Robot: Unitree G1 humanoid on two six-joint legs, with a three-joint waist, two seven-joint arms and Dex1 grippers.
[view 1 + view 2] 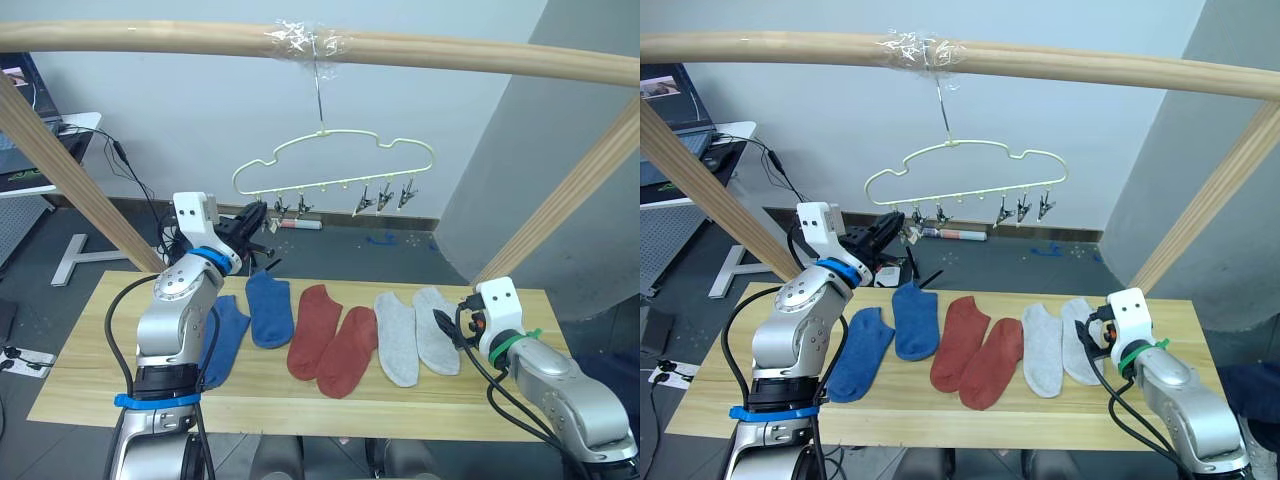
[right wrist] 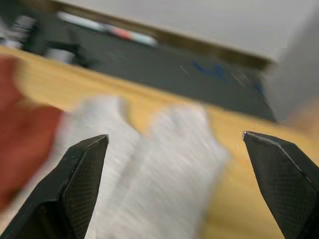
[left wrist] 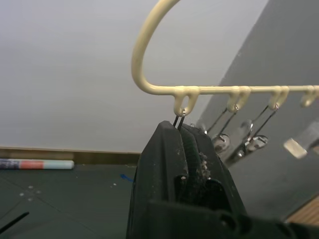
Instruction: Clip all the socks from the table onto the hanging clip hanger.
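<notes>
Here the six socks lie side by side on the counter: two blue socks toward the robot's left, two red socks in the middle, two grey socks toward its right. Above them the clip hanger hangs by its hook from a taped wooden pole, its small clips in a row along the lower wire. The left tool is raised to the hanger's left end, its fingers pinched together on the endmost clip. The right tool sits low over the grey socks, its fingers spread wide and holding nothing.
</notes>
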